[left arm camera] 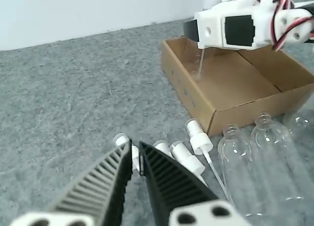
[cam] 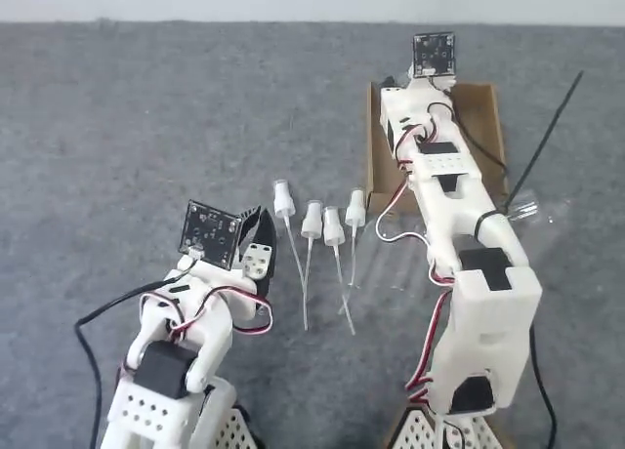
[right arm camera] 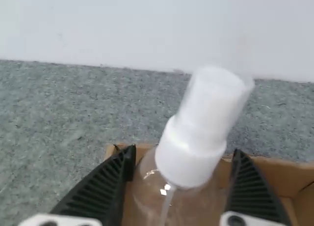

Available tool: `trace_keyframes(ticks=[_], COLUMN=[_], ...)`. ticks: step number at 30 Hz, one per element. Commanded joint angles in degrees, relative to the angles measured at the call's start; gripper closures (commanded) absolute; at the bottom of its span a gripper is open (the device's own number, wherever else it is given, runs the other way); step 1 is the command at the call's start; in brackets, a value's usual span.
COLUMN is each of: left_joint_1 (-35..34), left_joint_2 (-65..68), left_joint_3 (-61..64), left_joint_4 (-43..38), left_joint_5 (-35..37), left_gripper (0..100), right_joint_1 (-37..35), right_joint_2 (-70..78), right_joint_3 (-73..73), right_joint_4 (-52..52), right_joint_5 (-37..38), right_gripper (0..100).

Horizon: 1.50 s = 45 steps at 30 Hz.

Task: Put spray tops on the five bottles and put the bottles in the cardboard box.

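Observation:
Several white spray tops (cam: 312, 218) (left arm camera: 198, 136) with long dip tubes lie in a row on the grey carpet. Just short of them, my left gripper (cam: 256, 226) (left arm camera: 135, 155) hovers low, shut and holding nothing. Clear bottles without tops (left arm camera: 235, 152) lie beside the spray tops, in front of the cardboard box (cam: 488, 117) (left arm camera: 216, 93). My right gripper (right arm camera: 179, 159) is part open around a clear bottle (right arm camera: 162, 186) fitted with a white spray top (right arm camera: 206, 118). That bottle stands in the box, and the dip tube (left arm camera: 201, 64) hangs down inside.
The right arm (cam: 449, 176) stretches across the box and hides most of it from above. Another clear bottle (cam: 532, 210) lies to the right of that arm. A black cable (cam: 547, 137) runs past the box. Grey carpet stretches away on the left.

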Motion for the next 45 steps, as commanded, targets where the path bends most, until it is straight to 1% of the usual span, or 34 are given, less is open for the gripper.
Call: trace_keyframes(ticks=[1, 4, 7, 11, 17, 24, 33, 38, 42, 45], left_joint_1=[-0.2, -0.2, -0.2, -0.2, -0.2, -0.2, -0.2, -0.2, -0.2, -0.2], left_joint_2=[-0.9, -0.9, -0.9, -0.9, -0.9, -0.9, -0.9, -0.9, -0.9, -0.9], left_joint_3=[-0.5, -0.5, -0.5, -0.5, -0.5, -0.5, -0.5, -0.4, -0.4, -0.4], left_joint_4=[-1.6, -1.6, -1.6, -1.6, -1.6, -1.6, -1.6, -1.6, -1.6, -1.6], left_joint_5=[-0.4, -0.4, -0.4, -0.4, -0.4, -0.4, -0.4, -0.4, -0.4, -0.4], left_gripper=[99, 99, 99, 99, 99, 99, 99, 99, 99, 99], right_joint_1=[0.3, 0.3, 0.3, 0.3, 0.3, 0.3, 0.9, 1.0, 5.1, 10.9], right_joint_2=[-2.2, -2.2, -2.2, -2.2, -2.5, -11.8, -27.9, -37.4, -43.8, -46.9], right_joint_3=[-4.2, -4.2, -4.2, -6.9, -9.4, -9.4, -9.4, -9.4, -9.3, -9.1], right_joint_4=[-0.6, -0.6, 0.0, 4.2, 5.1, 12.8, 31.0, 46.1, 57.1, 63.4], right_joint_5=[1.3, 1.3, 1.4, 1.4, 1.3, 1.0, 1.4, 1.5, 1.5, 1.5], right_gripper=[75.2, 75.0, 69.9, 64.5, 64.6, 64.7, 64.7, 64.8, 64.8, 64.8])
